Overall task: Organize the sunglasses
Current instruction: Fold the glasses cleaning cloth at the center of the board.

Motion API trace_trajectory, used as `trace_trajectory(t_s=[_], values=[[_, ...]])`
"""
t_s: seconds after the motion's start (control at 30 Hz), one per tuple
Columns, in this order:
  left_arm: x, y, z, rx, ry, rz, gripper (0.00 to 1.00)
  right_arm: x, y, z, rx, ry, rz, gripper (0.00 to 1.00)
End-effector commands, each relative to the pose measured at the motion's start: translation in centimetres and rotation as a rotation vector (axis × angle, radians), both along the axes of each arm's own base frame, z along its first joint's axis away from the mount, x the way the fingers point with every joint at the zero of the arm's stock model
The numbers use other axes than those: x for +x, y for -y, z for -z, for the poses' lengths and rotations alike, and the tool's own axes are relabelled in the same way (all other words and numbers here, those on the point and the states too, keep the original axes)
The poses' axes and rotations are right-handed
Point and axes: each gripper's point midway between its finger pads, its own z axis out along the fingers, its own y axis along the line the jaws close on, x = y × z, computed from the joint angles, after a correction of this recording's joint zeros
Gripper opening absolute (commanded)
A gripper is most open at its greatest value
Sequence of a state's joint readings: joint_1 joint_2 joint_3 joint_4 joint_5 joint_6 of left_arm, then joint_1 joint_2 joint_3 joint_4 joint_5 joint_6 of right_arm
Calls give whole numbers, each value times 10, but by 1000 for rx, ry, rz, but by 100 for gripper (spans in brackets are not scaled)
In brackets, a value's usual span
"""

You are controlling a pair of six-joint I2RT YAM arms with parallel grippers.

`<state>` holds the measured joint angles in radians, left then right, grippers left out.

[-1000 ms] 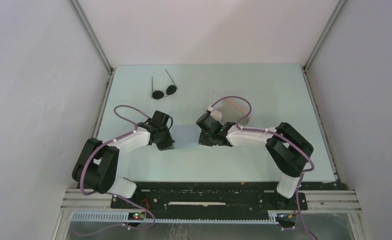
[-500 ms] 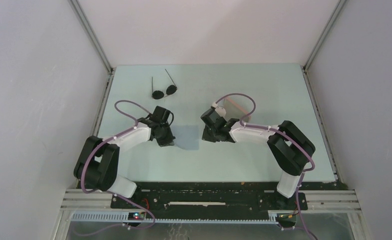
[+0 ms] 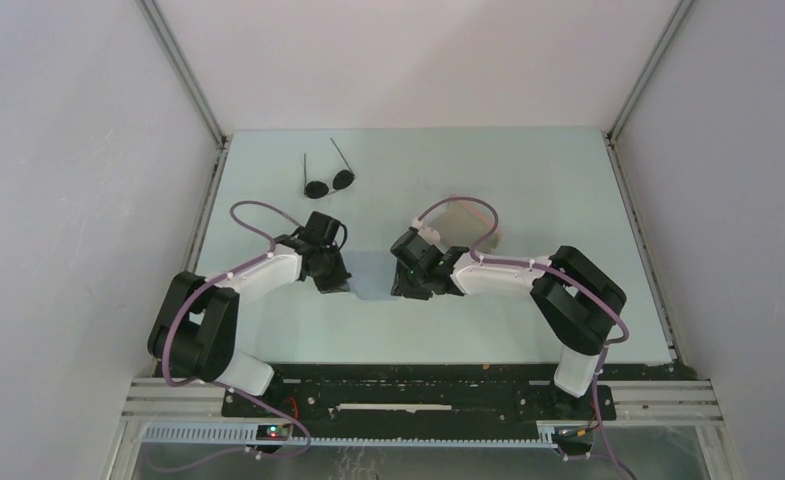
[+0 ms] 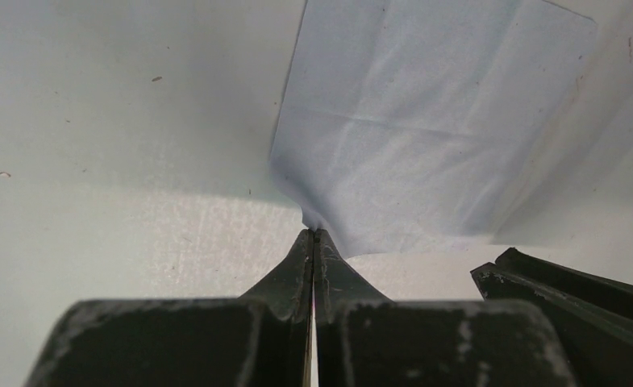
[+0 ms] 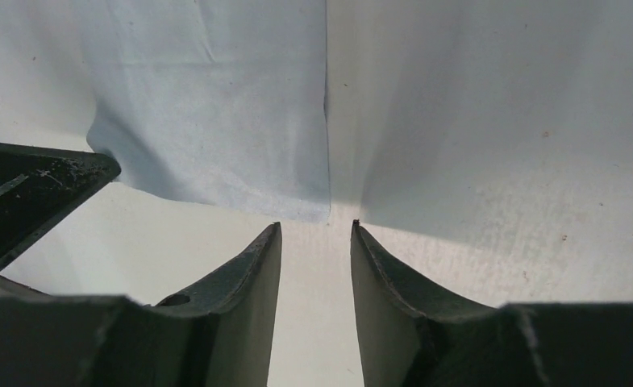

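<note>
- At the far left of the table (image 3: 528,180), we found the sunglasses (image 3: 328,180) lying just where they had been a second before, arms unfolded, well apart from both grippers.
- Nearer the middle, the left gripper (image 4: 313,235) stayed clamped on a corner of the light blue cloth (image 4: 426,137).
- The right gripper (image 5: 317,227), closed a second earlier, now stood with its jaws apart and nothing between them, the cloth's edge just beyond its fingertips.
- From above, we saw less cloth between the grippers than half a second before.
</note>
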<state>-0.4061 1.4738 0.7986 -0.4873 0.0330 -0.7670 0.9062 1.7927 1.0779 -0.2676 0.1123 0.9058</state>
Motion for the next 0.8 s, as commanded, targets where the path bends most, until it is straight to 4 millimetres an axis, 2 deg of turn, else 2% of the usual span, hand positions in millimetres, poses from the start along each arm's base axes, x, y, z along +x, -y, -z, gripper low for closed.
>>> trace_trajectory(t_s=[0.0,0.33,0.53,0.77], values=[[-2,0,2,-10,5,22,0,-5,-3,3,-2,-8,4,43],[-2,0,3,-12,6,20,0,-3,-7,14,11,-33,8,33],[-4,0,6,-11,2,18,0,-3,-7,19,7,-44,14,31],[-3,1,2,-19,11,18,0,1,-9,18,25,-39,14,19]])
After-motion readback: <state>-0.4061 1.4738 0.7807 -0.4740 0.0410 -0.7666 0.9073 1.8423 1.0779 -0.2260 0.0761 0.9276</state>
